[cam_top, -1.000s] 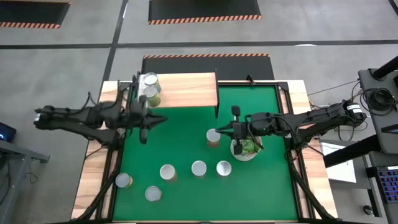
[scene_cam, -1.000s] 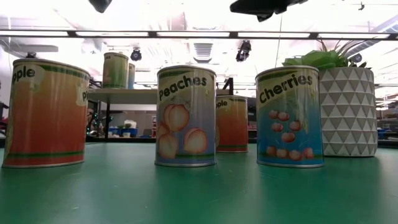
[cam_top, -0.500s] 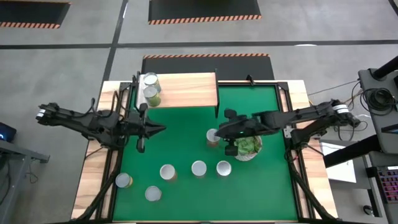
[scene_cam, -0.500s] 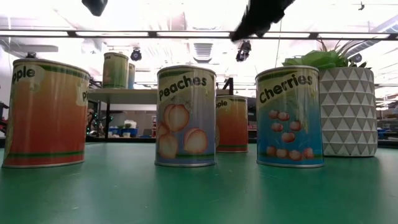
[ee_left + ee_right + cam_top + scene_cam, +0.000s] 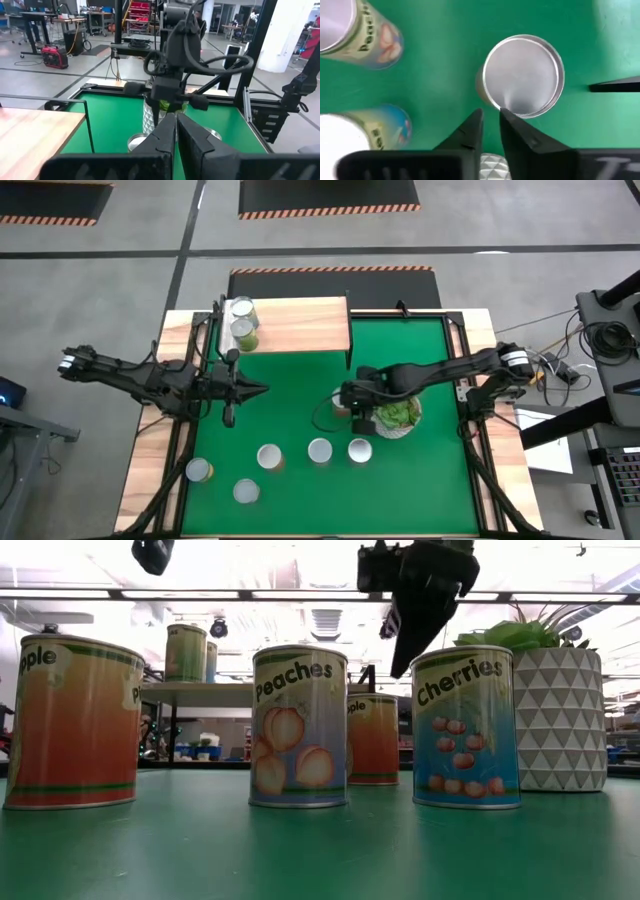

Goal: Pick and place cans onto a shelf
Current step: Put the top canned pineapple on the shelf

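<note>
High view | right gripper [image 5: 352, 402] above orange can [image 5: 524, 76], jaws barely parted | left gripper [image 5: 258, 389] jaws pressed together

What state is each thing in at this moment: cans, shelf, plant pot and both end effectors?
Cans on shelf: two, upright.
Shelf: mostly bare.
Cans on mat: five upright in the near area.
Orange can: upright, below the right end effector, not gripped.
Plant pot: upright.
Right end effector: above the orange can, fingers slightly apart.
Left end effector: shut, empty, over the mat.
</note>
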Robot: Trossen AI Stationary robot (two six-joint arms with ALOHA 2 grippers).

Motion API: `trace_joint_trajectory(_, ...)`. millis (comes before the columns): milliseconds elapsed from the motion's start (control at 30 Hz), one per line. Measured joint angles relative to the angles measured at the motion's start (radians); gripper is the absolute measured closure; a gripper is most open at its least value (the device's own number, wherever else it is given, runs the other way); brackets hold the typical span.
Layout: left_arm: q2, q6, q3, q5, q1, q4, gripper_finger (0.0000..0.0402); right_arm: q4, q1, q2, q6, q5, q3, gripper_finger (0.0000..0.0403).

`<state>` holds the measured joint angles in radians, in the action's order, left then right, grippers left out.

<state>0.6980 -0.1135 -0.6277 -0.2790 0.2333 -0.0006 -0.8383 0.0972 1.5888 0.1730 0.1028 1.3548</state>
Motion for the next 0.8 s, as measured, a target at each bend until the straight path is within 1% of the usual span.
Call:
trace_joint_trajectory(100,0.000,0.000,0.000,0.000,0.000,-0.001,0.0402,0.014,-0.004,0.001,0.006,0.030,0.000,0.0295)
trace_joint_trajectory(233,0.000,0.000,0.000,0.000,0.000,-0.003,0.0402,0.018,-0.007,-0.003,0.030,0.129,0.000,0.0216)
trace_joint_trajectory(300,0.000,0.001,0.000,0.000,0.000,-0.003,0.0402,0.019,-0.011,-0.003,0.038,0.158,0.000,0.0174)
trace_joint_trajectory(433,0.000,0.007,0.000,0.000,0.000,-0.003,0.0402,0.018,-0.022,0.029,0.039,0.160,0.000,0.0096)
trace_joint_trajectory(533,0.001,0.018,0.000,0.000,0.000,-0.004,0.0402,0.021,-0.024,0.053,0.026,0.149,0.001,0.0050)
trace_joint_trajectory(633,0.001,0.023,0.000,0.000,0.000,-0.004,0.0402,0.030,-0.028,0.069,0.016,0.100,0.003,0.0027)
trace_joint_trajectory(800,0.001,0.023,0.000,0.000,0.000,-0.005,0.0402,0.024,-0.037,0.082,0.006,0.101,-0.005,0.0022)
